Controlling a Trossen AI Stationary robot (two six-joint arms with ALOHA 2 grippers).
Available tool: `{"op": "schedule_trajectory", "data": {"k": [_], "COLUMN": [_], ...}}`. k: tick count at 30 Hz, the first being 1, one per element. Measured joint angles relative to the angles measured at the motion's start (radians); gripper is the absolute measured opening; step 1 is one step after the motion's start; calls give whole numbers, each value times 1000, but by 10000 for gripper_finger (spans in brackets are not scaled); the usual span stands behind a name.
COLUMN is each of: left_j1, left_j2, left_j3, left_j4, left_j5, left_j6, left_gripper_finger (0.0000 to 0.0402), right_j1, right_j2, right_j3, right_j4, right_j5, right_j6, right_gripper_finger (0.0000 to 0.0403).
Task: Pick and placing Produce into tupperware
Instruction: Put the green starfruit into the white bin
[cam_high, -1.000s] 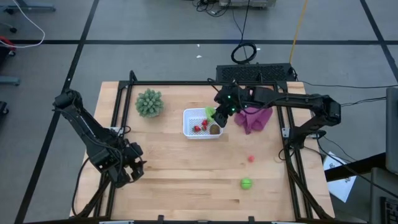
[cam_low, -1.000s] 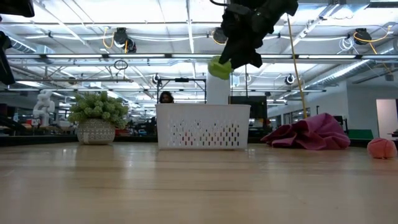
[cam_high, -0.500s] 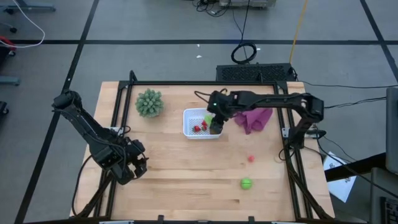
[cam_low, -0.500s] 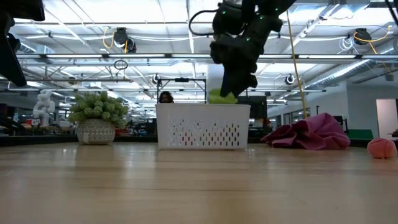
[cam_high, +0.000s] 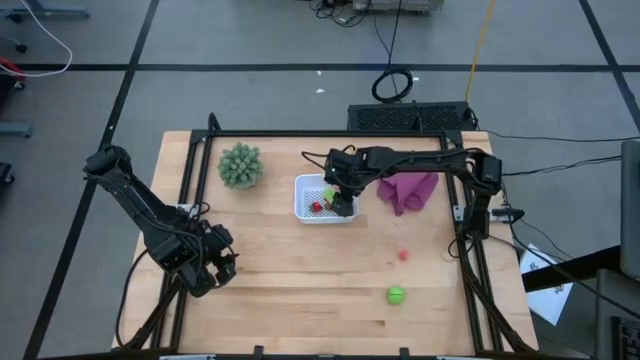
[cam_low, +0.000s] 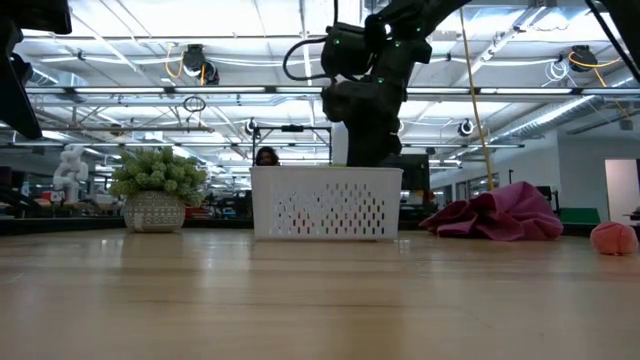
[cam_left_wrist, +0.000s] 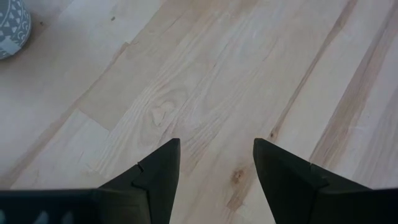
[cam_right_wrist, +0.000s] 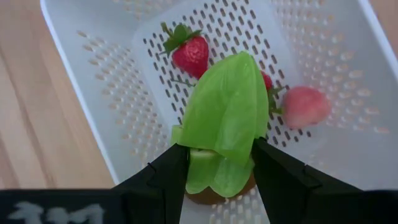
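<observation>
Wooden desk (cam_high: 300, 280) fills mid-frame; at its upper centre, the green leaf (cam_right_wrist: 225, 124) sits pinched in the right jaws (cam_right_wrist: 217, 165), low inside the tupperware (cam_high: 304, 209) over a strawberry (cam_right_wrist: 190, 53). Releasing askew could catch the rim. Left jaws (cam_left_wrist: 214, 168) gape empty, lower left.

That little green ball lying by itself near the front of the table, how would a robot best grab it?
The green ball is round and sits alone on bare wood, with the pink piece well apart from it. I would come straight down from above, with the gripper open, and close across its widest middle. Its roundness means any side serves, though a grip off centre would probably let it roll away.
</observation>
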Motion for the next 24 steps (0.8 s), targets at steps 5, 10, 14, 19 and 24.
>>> {"op": "schedule_trajectory", "data": {"k": [5,10,14,19,24], "left_j1": [0,0,0,0,0], "left_j2": [0,0,0,0,0], "left_j3": [0,0,0,0,0], "left_j4": [0,0,1,0,1], "left_j5": [0,0,1,1,2], "left_j6": [1,1,1,2,2], "left_gripper_finger": [207,207,207,207,207], "right_j1": [-2,-8,-13,-20,-33], "right_j2": [-1,11,12,12,12], "right_j3": [1,1,1,1,1], "right_j4": [5,14,9,11,15], "right_j5": [-17,-53,-53,-58,-104], "right_j6": [2,6,6,4,6], "right_gripper_finger": [157,157,157,157,157]}}
